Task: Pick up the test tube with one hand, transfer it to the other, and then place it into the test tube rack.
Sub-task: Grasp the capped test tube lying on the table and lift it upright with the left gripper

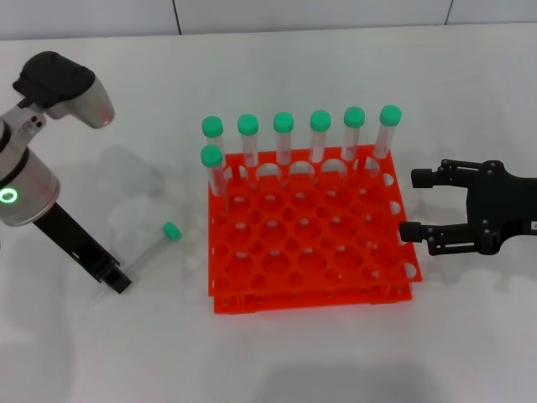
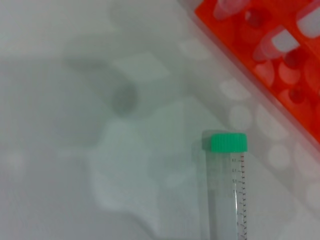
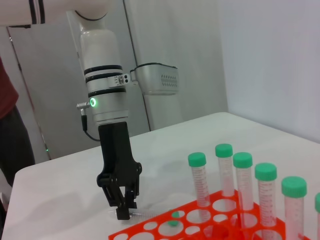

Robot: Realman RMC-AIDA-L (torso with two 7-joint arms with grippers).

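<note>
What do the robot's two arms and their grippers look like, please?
The left arm has a silver-grey wrist with a green ring light, a grey camera housing, and a black two-finger left gripper. The right gripper is black too, with slim jointed fingers.

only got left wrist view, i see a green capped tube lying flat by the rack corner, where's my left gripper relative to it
Observer: The left gripper is down at the table, at the pointed end of the test tube, away from the cap.
Operator: and the right one
Observer: The right gripper is open and holds nothing, beside the right edge of the test tube rack.
Operator: any room in the rack
Observer: Seven other tubes stand in it: six in the back row, one at the left of the next row. The other holes are free.
</note>
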